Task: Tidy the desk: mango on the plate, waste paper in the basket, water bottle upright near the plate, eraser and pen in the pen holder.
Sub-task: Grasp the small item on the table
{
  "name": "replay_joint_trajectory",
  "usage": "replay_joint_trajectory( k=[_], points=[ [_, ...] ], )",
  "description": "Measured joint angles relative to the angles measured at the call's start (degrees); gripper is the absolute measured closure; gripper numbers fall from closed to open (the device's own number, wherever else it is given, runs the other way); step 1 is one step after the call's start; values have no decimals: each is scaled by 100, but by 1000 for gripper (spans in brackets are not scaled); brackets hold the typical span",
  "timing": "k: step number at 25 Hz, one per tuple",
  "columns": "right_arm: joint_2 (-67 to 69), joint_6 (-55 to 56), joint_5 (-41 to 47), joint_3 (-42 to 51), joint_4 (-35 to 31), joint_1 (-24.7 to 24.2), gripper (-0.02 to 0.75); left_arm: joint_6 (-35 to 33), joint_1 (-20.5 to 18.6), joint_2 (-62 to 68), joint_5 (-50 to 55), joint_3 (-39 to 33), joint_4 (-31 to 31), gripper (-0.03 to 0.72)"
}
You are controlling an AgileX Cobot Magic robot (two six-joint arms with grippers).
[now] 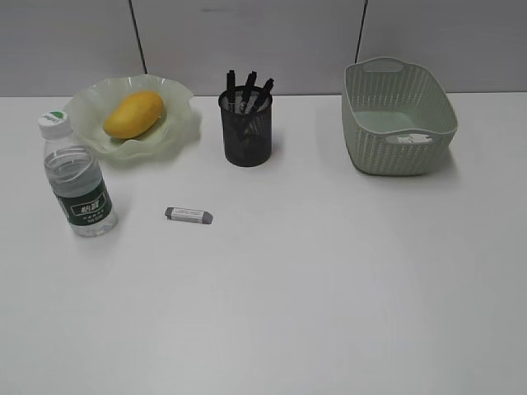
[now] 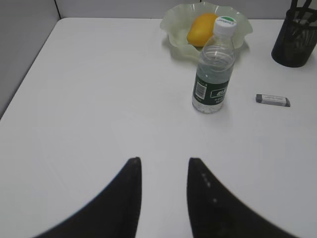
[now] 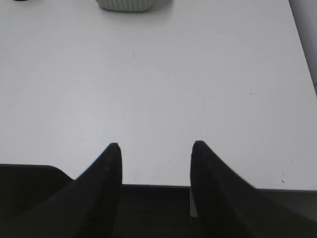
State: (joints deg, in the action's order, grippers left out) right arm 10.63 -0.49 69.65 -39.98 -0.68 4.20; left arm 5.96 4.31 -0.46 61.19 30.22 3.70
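Note:
The yellow mango lies on the ruffled green plate. Just in front of the plate the water bottle stands upright. A grey eraser lies flat on the white desk. The black mesh pen holder has dark pens standing in it. The sage basket sits at the back right; waste paper shows inside it. My left gripper is open and empty, well short of the bottle. My right gripper is open and empty at the desk's near edge.
A grey partition wall runs behind the desk. The desk's left edge shows in the left wrist view and its right edge in the right wrist view. Neither arm appears in the exterior view.

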Motion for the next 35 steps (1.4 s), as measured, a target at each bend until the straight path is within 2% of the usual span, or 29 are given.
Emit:
replay_joint_trajectory(
  k=[6,15,22,31,33,35],
  points=[
    [-1069,0,-440,323,-5,0,366,0,0,0,0,0,0,442],
    [-1113,-17,-894,1069,0,0,366,0,-5,0,0,0,-13,442],
    [-1113,-17,-920,1105,-5,0,395,0,-5,0,0,0,-13,442],
    [-1113,-17,-946,1105,-5,0,395,0,-5,0,0,0,-13,442],
    [-1113,-12,-952,1105,-5,0,365,0,-5,0,0,0,-13,442],
    [-1113,-7,-952,1105,-5,0,287,0,-5,0,0,0,-13,442]
  ],
)
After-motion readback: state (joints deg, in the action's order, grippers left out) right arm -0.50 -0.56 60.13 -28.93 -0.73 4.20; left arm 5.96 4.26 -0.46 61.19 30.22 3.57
